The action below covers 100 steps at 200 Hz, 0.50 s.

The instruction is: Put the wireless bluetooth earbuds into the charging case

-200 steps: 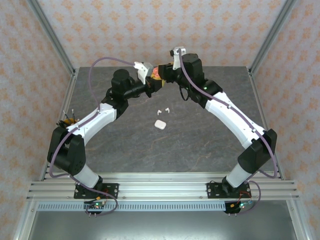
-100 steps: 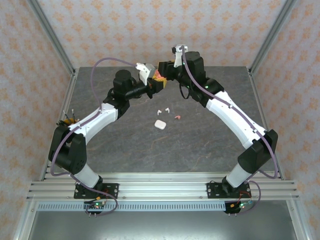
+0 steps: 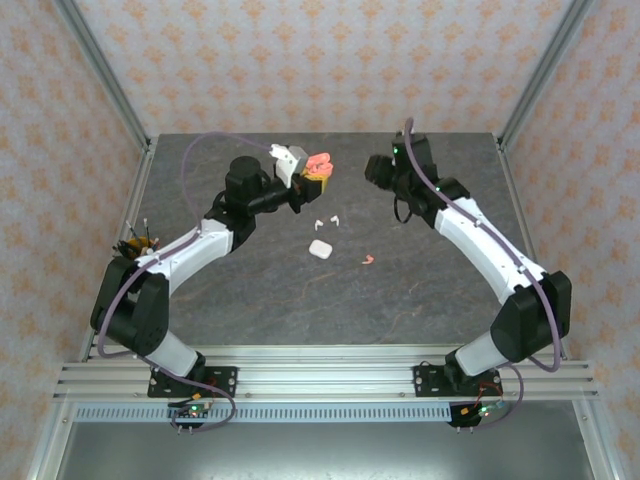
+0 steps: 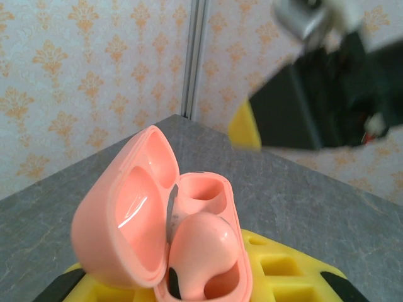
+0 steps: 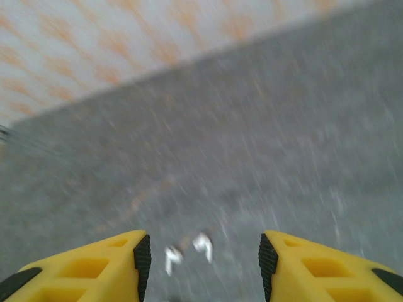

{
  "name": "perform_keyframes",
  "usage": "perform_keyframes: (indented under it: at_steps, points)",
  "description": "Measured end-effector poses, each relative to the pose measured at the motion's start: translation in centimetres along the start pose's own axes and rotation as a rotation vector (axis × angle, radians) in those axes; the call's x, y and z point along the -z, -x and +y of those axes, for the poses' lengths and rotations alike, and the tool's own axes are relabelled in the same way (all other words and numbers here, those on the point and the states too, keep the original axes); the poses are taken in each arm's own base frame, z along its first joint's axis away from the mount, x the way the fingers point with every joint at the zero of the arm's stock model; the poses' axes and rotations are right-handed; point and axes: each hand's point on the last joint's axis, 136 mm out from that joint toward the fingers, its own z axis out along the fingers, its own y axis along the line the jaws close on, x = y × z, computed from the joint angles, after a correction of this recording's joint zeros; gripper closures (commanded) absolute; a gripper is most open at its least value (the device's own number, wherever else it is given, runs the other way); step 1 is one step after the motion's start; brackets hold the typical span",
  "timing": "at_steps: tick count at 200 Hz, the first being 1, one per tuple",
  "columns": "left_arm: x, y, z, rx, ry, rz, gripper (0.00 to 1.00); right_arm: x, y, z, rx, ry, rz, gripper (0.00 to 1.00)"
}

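On your left, the left pincer (image 3: 309, 175) is clamped on the open coral charging case (image 4: 170, 233) and holds it up off the worktop (image 3: 250, 290). In the left wrist view one coral earbud (image 4: 203, 248) sits in the nearer well, while the far well (image 4: 203, 189) is empty. So I judge the task about a quarter done.

Moving right, the two white earbuds (image 3: 320, 221) lie loose on the worktop, just beyond the white case (image 3: 320, 249), which lies shut as far as I can tell.

Further right, the second coral earbud (image 3: 368, 260) lies alone on the worktop, well apart from its case.

Your right pincer (image 5: 201, 259) has its fingers apart with nothing between them. You have three earbuds left to seat.
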Motion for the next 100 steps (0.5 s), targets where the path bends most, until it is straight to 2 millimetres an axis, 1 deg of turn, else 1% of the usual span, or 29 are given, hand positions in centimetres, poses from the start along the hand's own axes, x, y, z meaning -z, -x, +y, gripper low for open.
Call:
perform_keyframes:
  at_steps: [21, 37, 47, 58, 66, 76, 100]
  points:
    - [1.2, -0.1, -0.7, -0.015, 0.001, -0.002, 1.0, -1.6, -5.9, -3.8, -0.082, -0.109, 0.142, 0.49]
    - [2.0, -0.1, -1.3, -0.02, 0.004, -0.006, 1.0, -2.2, -10.2, -6.5, -0.146, -0.186, 0.235, 0.49]
    - [2.4, -0.4, -1.6, -0.019, 0.004, -0.005, 1.0, -2.4, -12.5, -7.8, -0.186, -0.224, 0.281, 0.49]
    - [2.7, -0.7, -1.9, -0.017, 0.003, 0.0, 1.0, -2.4, -14.8, -8.7, -0.218, -0.252, 0.326, 0.49]
    - [2.7, -1.0, -2.2, -0.016, -0.001, 0.004, 1.0, -2.4, -16.1, -9.2, -0.241, -0.266, 0.352, 0.49]
    - [2.6, -1.5, -2.5, -0.011, -0.007, 0.014, 1.0, -2.5, -17.2, -9.4, -0.263, -0.275, 0.374, 0.49]
    - [2.5, -2.8, -3.2, 0.0, -0.023, 0.039, 1.0, -3.5, -18.2, -9.0, -0.307, -0.271, 0.395, 0.49]
